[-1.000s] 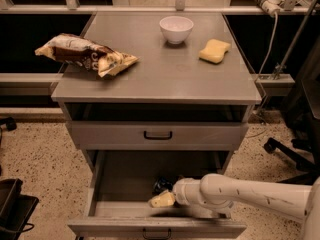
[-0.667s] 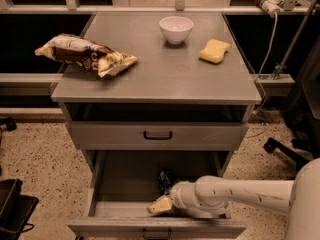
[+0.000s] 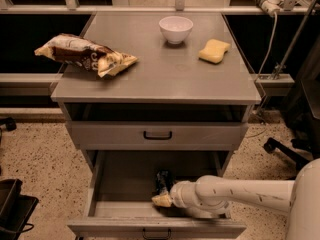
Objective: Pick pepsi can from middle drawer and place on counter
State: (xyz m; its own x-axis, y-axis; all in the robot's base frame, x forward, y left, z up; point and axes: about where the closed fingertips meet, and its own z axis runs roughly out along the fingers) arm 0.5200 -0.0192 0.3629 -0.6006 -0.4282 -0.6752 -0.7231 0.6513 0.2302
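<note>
The pepsi can [image 3: 162,179] lies dark and small inside the open middle drawer [image 3: 122,184], near the drawer's middle. My gripper [image 3: 161,200] reaches in from the right on a white arm [image 3: 235,194]. Its cream tip sits just in front of the can, at its near end; I cannot tell if it touches the can. The counter [image 3: 155,71] is the grey cabinet top above.
On the counter lie a brown-and-yellow snack bag [image 3: 85,54] at the left, a white bowl [image 3: 176,29] at the back and a yellow sponge [image 3: 214,50] at the right. A shut drawer front [image 3: 157,134] sits above the open one. A chair base [image 3: 280,149] stands at the right.
My arm has hardly moved inside the drawer, and the gripper tip still sits right below the can. The can has shifted and turned slightly.
</note>
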